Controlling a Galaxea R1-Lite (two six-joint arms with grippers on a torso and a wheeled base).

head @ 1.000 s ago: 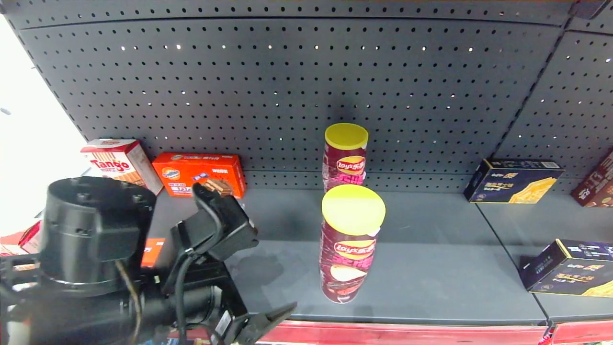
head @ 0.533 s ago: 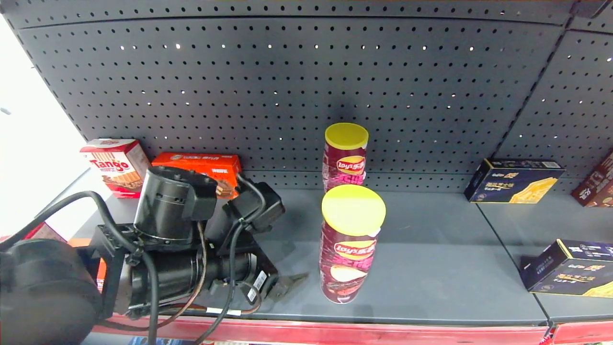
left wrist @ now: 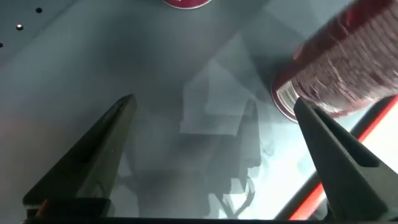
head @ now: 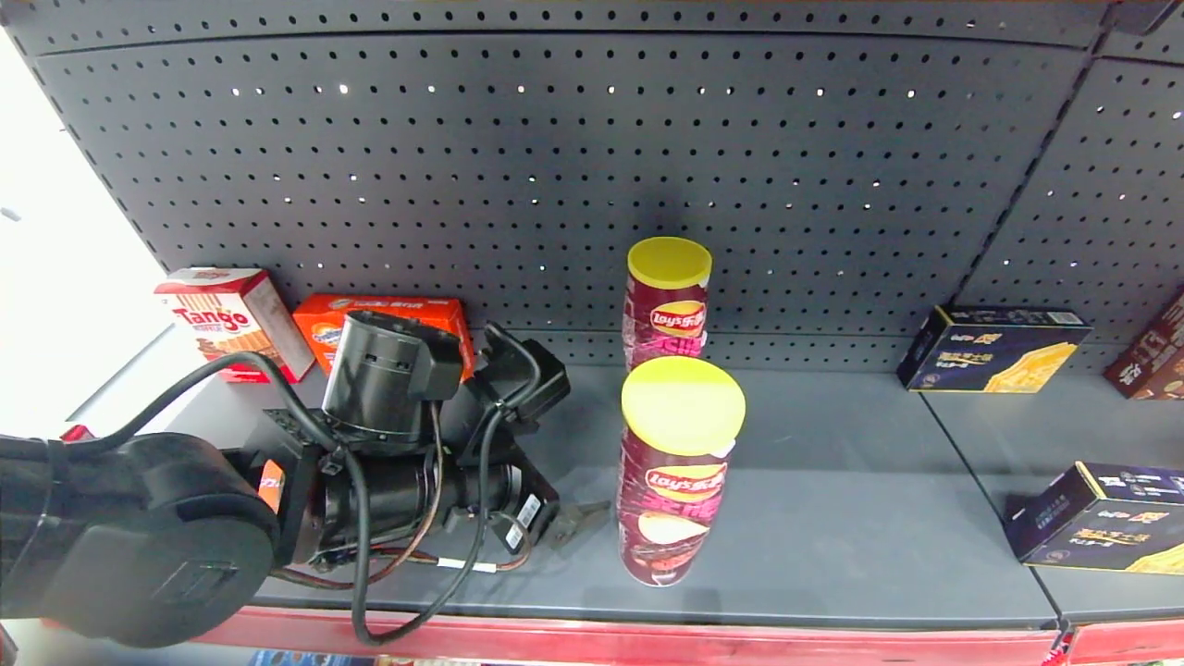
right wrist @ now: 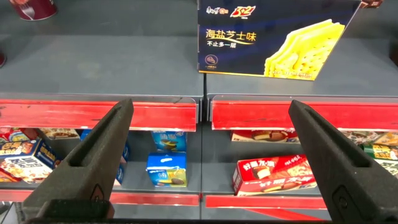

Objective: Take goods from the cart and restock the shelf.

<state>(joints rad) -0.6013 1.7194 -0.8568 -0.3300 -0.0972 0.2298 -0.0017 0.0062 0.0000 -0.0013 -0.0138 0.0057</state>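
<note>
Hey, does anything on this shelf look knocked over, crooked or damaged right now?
Nothing looks spilled, fallen or damaged. The front chip can and rear chip can stand upright on the shelf. Only untidy bit: on the right, the rear navy box and front navy box appear angled to the shelf's edge.

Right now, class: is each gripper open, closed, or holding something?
Left gripper: open, holding nothing, beside the front chip can.
Right gripper: open, holding nothing.
</note>
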